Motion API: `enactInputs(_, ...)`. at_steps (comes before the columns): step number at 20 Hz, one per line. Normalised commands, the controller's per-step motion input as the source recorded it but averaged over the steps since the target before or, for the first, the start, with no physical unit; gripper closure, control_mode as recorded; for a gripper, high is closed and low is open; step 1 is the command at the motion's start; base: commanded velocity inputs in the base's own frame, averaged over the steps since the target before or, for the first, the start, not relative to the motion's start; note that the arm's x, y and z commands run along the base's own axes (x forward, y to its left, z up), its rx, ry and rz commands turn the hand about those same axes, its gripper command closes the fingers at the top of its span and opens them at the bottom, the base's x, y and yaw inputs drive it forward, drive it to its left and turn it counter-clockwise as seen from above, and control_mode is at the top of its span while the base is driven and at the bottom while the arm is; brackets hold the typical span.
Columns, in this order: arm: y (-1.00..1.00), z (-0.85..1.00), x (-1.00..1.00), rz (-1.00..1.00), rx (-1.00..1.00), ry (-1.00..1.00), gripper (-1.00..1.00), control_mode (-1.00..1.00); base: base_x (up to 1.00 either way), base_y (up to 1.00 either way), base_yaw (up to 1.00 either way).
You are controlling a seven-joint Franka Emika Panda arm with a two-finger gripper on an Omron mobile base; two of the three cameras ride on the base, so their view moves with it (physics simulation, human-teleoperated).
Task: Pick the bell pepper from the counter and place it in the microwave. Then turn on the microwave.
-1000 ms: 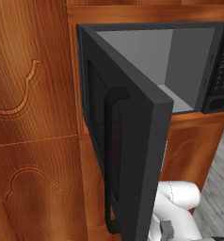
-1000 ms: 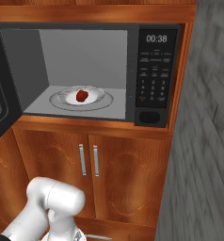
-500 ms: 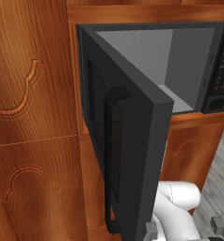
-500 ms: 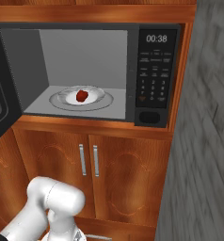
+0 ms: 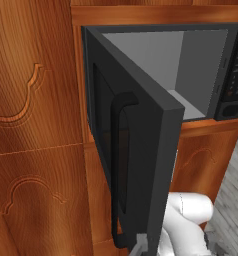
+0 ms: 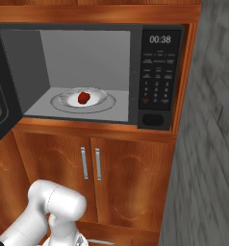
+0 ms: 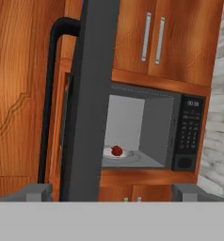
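- The bell pepper (image 6: 83,97) lay on a plate on the glass turntable (image 6: 104,102) inside the microwave (image 6: 157,77), near the middle of the grey interior, so the placing part looked done.
- The microwave door (image 5: 141,150) stood swung wide open, its edge facing the hand camera, with the black bar handle (image 5: 118,165) on its outer face.
- Judged from its look, the pepper was light, firm and smooth-skinned, apt to roll; it needed no more handling.
- The door seemed stiff and hinged; a push on its outer face or free edge, near the handle, would likely swing it shut.
- The keypad (image 6: 156,86) lay to the right of the opening, its buttons small and calling for a careful fingertip press.
- The arm was folded low in front of the cabinets, below the microwave.
- The gripper (image 7: 113,193) was spread wide and held nothing, looking up at the door edge.
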Motion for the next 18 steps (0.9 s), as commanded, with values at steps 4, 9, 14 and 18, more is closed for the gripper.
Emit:
enactInputs(4, 0.16, -0.15, 0.13, -0.04, 0.00, 0.00, -1.00, -1.00, 0.00, 0.00, 0.00)
enactInputs(9, 0.10, -0.16, 0.18, -0.04, 0.00, 0.00, -1.00, -1.00, 0.00, 0.00, 0.00)
enactInputs(14, 0.13, -0.16, 0.21, -0.04, 0.00, 0.00, -1.00, -1.00, 0.00, 0.00, 0.00)
enactInputs(18, 0.20, -0.13, 0.12, -0.04, 0.00, 0.00, -1.00, -1.00, 0.00, 0.00, 0.00)
